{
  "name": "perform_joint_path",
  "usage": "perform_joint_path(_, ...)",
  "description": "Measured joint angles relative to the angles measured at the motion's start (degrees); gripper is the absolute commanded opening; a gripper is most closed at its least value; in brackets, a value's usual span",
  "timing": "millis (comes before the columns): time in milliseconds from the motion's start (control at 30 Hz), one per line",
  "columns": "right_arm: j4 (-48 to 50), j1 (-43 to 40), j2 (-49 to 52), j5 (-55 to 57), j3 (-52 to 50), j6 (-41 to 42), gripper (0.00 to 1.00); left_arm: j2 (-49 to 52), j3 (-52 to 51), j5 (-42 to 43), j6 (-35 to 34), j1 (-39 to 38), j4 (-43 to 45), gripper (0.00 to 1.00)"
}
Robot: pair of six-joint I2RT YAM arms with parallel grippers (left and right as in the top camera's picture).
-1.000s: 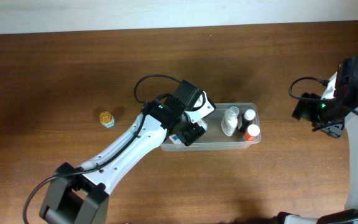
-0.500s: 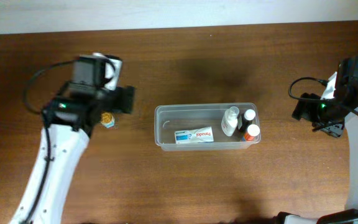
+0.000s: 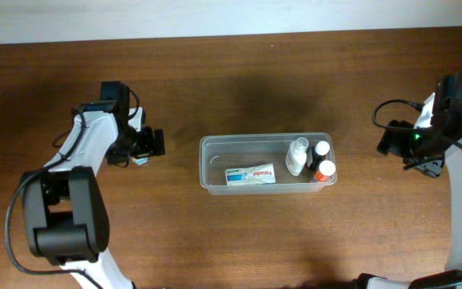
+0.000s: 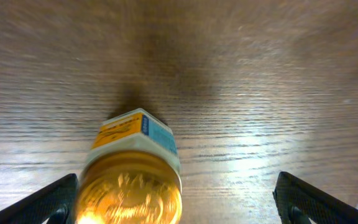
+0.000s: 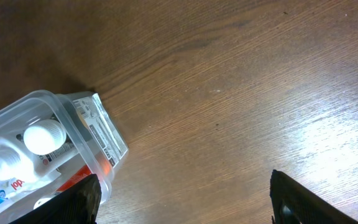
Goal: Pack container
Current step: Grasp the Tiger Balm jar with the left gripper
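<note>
While its fingers (image 4: 48, 199) stand wide apart, the left pincer (image 4: 176, 186) hangs low over the wooden counter (image 4: 260, 74). A small gold-lidded jar (image 4: 132, 193) stands between them, close beside one finger and clear of the other; it bears an orange and blue label. Seen from overhead, this pincer lies at 9 o'clock from the container (image 3: 204, 164), well apart from it. That clear tub sits mid-counter. A toothpaste box (image 3: 249, 174) lies flat inside it. At its 3 o'clock end a white bottle (image 3: 297, 156), a white-capped black bottle (image 3: 321, 149) and a white-capped red bottle (image 3: 325, 170) stand close together. The right pincer (image 5: 182, 190), likewise spread and holding nothing, hovers at 3 o'clock from the container.
</note>
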Motion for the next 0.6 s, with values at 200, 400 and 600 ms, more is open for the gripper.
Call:
perform_joint_path(200,-0.17,0.00,0.00,0.00,0.00,-0.07,0.79,3.56,0.02,-1.18,-0.63,0.02,0.07,0.79)
perform_joint_path(400,-0.17,0.00,0.00,0.00,0.00,-0.22,0.79,3.61,0.02,-5.64,-0.63,0.02,0.48,0.64)
perform_joint_path(600,-0.17,0.00,0.02,0.00,0.00,-0.20,0.79,3.61,0.02,-6.86,-0.61,0.02,2.27,0.34)
